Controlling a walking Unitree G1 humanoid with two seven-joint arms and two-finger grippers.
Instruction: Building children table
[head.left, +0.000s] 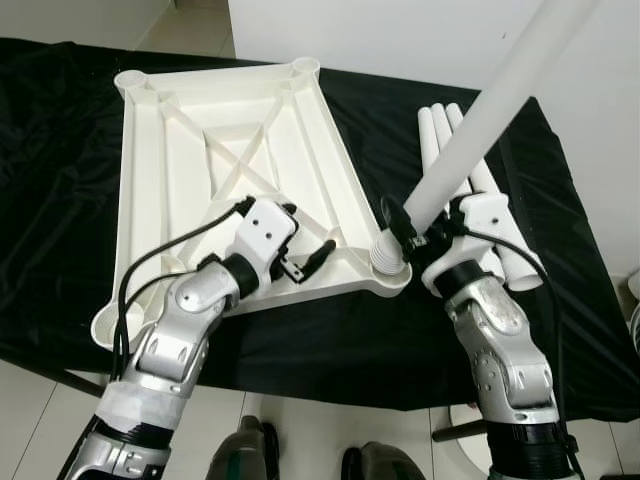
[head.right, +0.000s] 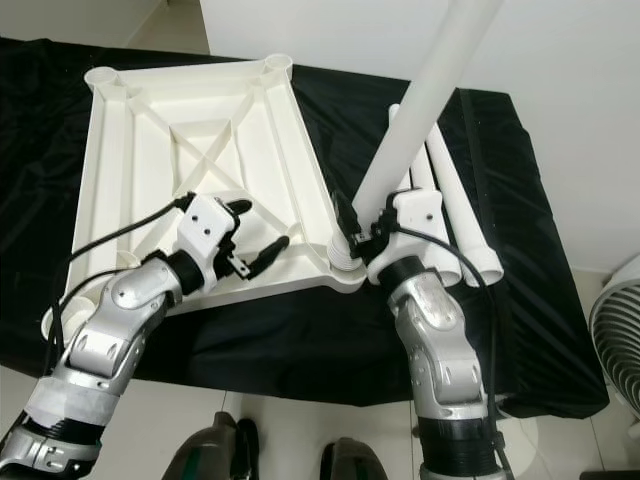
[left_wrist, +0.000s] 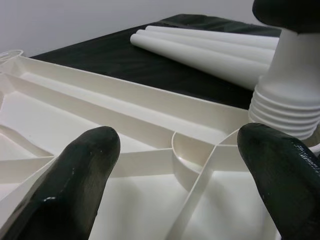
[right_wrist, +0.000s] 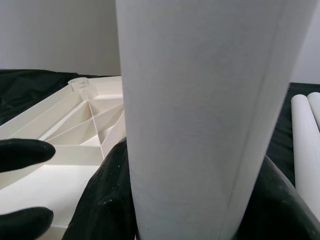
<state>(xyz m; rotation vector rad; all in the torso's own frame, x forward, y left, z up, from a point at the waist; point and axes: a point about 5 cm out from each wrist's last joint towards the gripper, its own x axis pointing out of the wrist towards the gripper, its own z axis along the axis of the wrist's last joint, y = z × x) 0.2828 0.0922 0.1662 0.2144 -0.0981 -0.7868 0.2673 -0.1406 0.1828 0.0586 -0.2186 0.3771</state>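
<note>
Left eye view: white tabletop (head.left: 170, 150) lies underside-up on the black cloth (head.left: 60, 130). Right gripper (head.left: 405, 228), arm bent upward, pinches an upright table leg (head.left: 480, 120), threaded end at the near corner socket (head.left: 388, 268). Left gripper (head.left: 305, 262), fingers spread, rests over the tabletop's near rim. Spare legs (head.left: 450, 150) lie beside.

Right eye view. My right gripper (head.right: 350, 232) clasps a white table leg (head.right: 420, 100) near its ribbed lower end, which sits at the near right corner socket of the upturned white tabletop (head.right: 130, 140). Just left of it, my left gripper (head.right: 262, 235) rests spread on the tabletop's near rim. Beyond the right gripper, spare legs (head.right: 455, 215) lie on the black cloth (head.right: 520, 300).
</note>
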